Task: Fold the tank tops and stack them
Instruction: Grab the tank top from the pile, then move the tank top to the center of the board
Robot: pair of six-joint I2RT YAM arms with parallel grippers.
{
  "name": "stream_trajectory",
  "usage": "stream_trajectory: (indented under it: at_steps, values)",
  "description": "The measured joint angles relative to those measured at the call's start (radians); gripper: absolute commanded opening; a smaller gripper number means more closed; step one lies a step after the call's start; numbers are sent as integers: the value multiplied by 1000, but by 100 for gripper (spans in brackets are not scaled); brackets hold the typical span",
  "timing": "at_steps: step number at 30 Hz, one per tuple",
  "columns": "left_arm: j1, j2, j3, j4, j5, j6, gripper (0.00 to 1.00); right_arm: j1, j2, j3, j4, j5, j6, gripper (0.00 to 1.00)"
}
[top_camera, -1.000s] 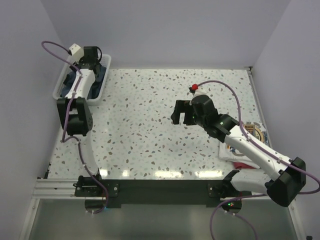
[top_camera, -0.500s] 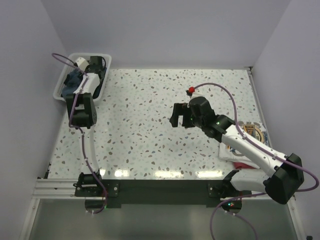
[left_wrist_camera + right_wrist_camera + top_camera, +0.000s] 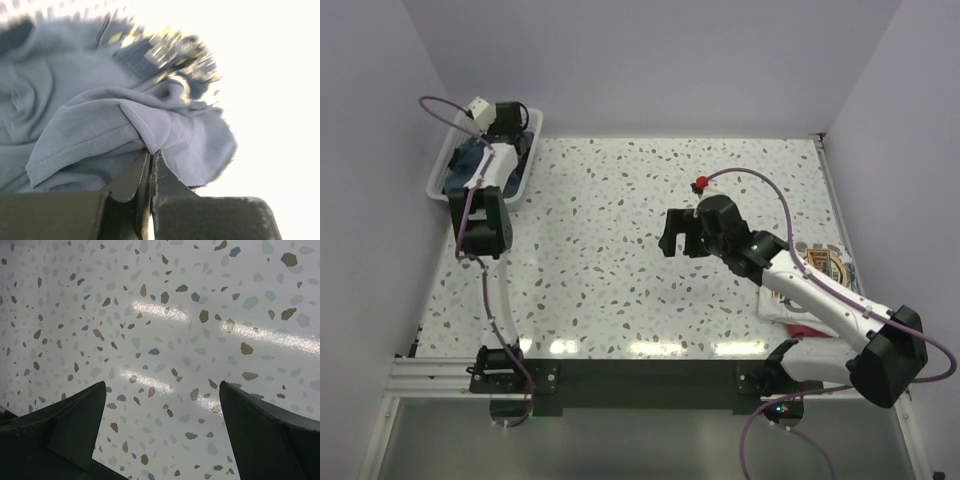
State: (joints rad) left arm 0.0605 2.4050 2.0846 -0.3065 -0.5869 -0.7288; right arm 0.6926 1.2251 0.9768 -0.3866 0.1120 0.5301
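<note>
Our left gripper (image 3: 151, 152) pinches shut on a fold of the slate-blue cloth tank top (image 3: 95, 120), which lies in the white plastic mesh basket (image 3: 437, 175) at far left. Our right gripper (image 3: 161, 385) hangs wide open over the speckled white table (image 3: 610, 200). We see the white graphic-printed tank top (image 3: 828, 266) at the table's right edge.

Table (image 3: 620, 250): white top speckled brown, blue and grey-green; streaks of lamp glare near the front edge.
Basket (image 3: 529, 158): white plastic, at the far-left corner of the table.
Walls (image 3: 650, 60): plain pale lilac, on three sides.
Rail (image 3: 430, 373): aluminium bar along the near edge.
</note>
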Motion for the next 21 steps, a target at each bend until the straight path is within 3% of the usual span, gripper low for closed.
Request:
stream_trajectory:
  at_steps: [11,15,21]
  values:
    - [-98,-349,14,121,37,194,0,0,59,60,-3,34,-10,99]
    - [-210,-476,21,162,40,283,0,-2,63,117,-9,79,-12,99]
    - [-481,-641,5,201,33,410,0,-6,27,151,-10,138,-11,99]
